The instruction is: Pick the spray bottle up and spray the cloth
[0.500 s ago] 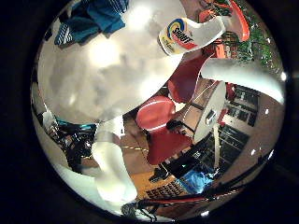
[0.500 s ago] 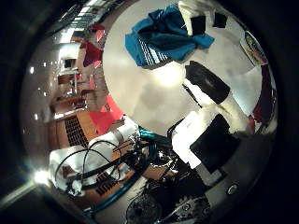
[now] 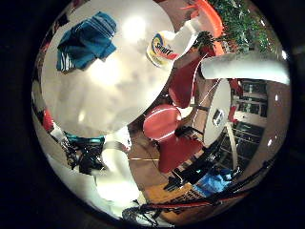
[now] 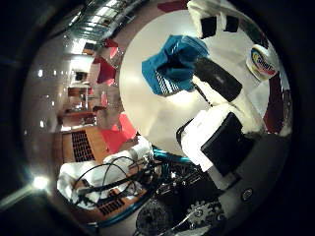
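On the white round table (image 3: 109, 95) the blue cloth (image 3: 86, 40) lies left, the spray bottle (image 3: 174, 40) stands right at the table's edge. Both sit farther off than half a second ago, the bottle ungrasped; the robot hand (image 4: 224, 105), fingers spread and empty, has swung, approach unfinished.

Spray bottle (image 3: 167, 45) and cloth (image 3: 86, 40) on table (image 3: 114, 95)
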Motion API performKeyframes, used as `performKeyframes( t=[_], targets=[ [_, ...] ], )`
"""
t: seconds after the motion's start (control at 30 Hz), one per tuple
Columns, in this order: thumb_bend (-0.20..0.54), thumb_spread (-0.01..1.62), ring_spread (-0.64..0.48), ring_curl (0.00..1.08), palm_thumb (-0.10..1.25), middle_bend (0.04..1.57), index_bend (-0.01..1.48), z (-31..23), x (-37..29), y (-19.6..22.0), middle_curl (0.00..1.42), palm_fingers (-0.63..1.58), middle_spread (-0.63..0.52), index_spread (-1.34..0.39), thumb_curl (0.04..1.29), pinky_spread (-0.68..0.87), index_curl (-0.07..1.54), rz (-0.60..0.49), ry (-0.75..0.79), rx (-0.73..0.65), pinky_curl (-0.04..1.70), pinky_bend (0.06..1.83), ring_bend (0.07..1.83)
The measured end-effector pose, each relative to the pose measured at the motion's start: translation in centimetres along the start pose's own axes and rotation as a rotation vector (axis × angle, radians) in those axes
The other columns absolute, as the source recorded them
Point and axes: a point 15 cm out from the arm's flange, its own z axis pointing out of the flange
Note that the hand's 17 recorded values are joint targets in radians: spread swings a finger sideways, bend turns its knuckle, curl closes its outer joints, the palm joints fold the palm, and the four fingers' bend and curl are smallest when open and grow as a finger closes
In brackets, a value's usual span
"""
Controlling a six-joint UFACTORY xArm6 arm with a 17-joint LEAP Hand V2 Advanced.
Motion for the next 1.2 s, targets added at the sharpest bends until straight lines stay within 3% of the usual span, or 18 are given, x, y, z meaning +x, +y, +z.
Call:
performKeyframes(
  t=[0.33, 0.67, 1.2],
  targets=[
    [-0.008, 1.36, -0.03, 0.22, 0.93, 0.52, 0.32, -4.3, 4.5, 1.1, 0.47, 0.61, -0.24, -0.47, 0.25, 0.34, 0.50, 0.108, -0.114, 0.117, 0.11, 0.19, 0.41],
    [-0.006, 1.36, -0.07, 0.21, 0.95, 0.54, 0.28, -6.8, 10.2, 3.1, 0.48, 0.66, -0.26, -0.47, 0.27, 0.32, 0.51, 0.254, -0.269, 0.324, 0.10, 0.19, 0.49],
    [-0.006, 1.37, -0.08, 0.19, 0.98, 0.54, 0.27, -4.9, 17.7, 7.8, 0.51, 0.67, -0.27, -0.47, 0.28, 0.32, 0.53, 0.387, -0.370, 0.379, 0.09, 0.20, 0.51]
  ],
)
